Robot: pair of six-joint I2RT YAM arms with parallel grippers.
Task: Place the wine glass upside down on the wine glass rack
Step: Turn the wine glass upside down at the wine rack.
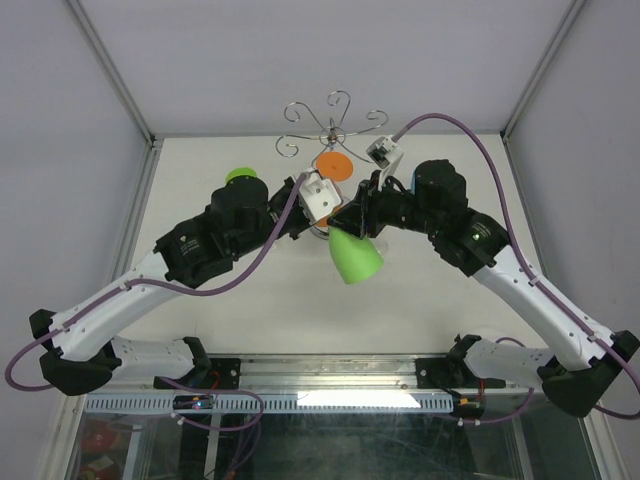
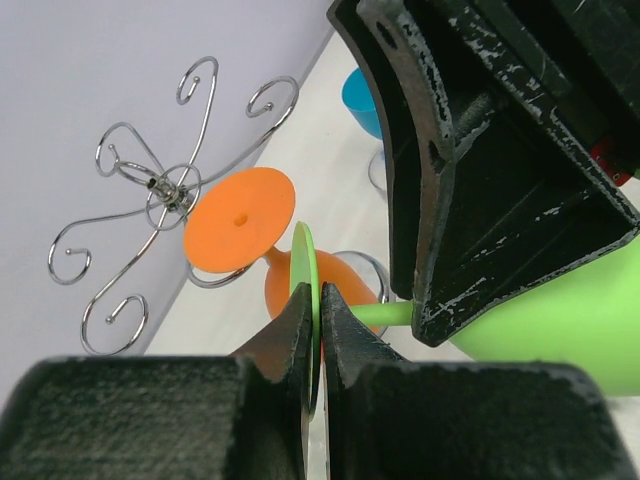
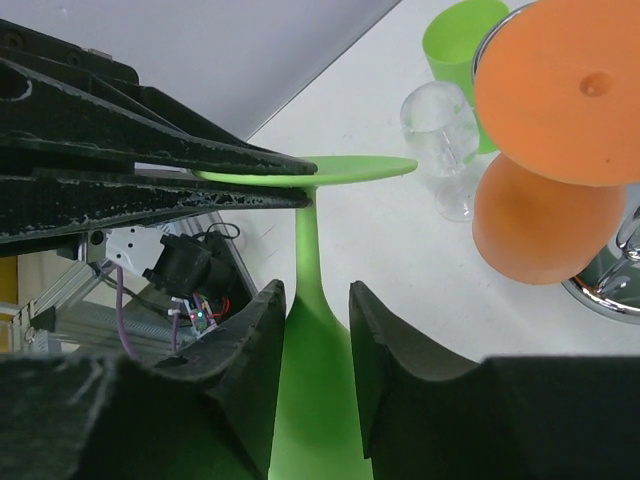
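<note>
The green glass (image 1: 355,258) is in the air on the near side of the rack (image 1: 331,125), between the two grippers and not touching the rack. It lies tilted, with its foot turned toward the rack and its bowl away from it.

The left gripper (image 2: 318,295) is clenched on the thin foot (image 3: 365,168) of this glass. In the left wrist view the disc is seen edge-on between the two fingers, and both fingers lie against it.

The right gripper (image 3: 312,300) has one finger on each side of the stem (image 3: 307,240), at the place where it widens into the bowl. Green fills the gap between the fingers lower down. I cannot tell if they really press on the glass.

An orange glass (image 1: 333,166) is at the rack with its foot up, just under the scroll arms, and its bowl down beside the post. The chrome base (image 3: 612,285) of the rack is just below that bowl.

A blue glass (image 2: 360,98) stands on the table (image 1: 260,300) near the rack, on its right side. A clear glass (image 3: 445,140) and a green cup (image 3: 450,45) stand near the rack on its left side, the cup just behind the clear glass.
</note>
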